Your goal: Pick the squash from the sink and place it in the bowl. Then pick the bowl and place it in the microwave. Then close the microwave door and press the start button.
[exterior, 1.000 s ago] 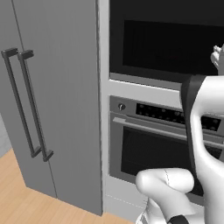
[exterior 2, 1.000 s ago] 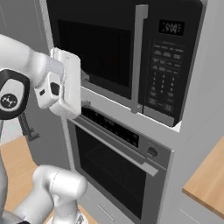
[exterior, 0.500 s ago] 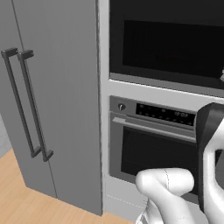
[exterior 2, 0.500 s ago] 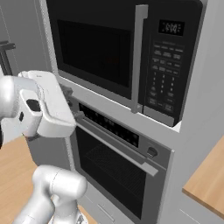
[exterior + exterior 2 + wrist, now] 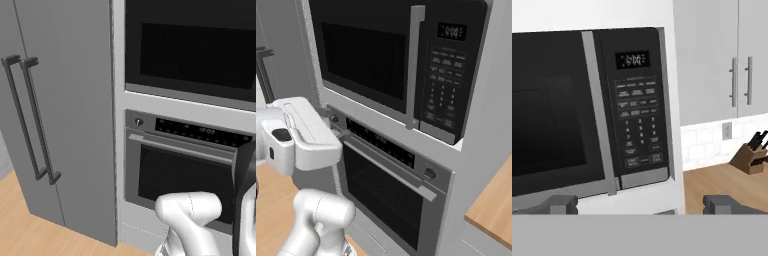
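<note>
- Hand view: the gripper [image 5: 640, 204] shows two dark tips spread wide at the bottom edge — nothing between them.
- Microwave [image 5: 587, 107] sits from 12 to 10 o'clock of the tips, its microwave door [image 5: 552, 112] shut; the keypad [image 5: 639, 127] is at 12 o'clock.
- Right base view: the microwave sits above the oven [image 5: 388, 185].

Wall oven [image 5: 391, 185] with long handle, tall grey fridge [image 5: 55, 115], knife block [image 5: 751, 156] on wooden counter [image 5: 722, 182]

A tall grey fridge [image 5: 65, 115] with two dark vertical handles [image 5: 30, 120] stands at nine o'clock of the wall oven [image 5: 185, 170]. Light wood floor [image 5: 25, 225] lies below. A knife block [image 5: 751, 155] sits on a wooden counter [image 5: 722, 185] under grey cabinets [image 5: 712, 55].
</note>
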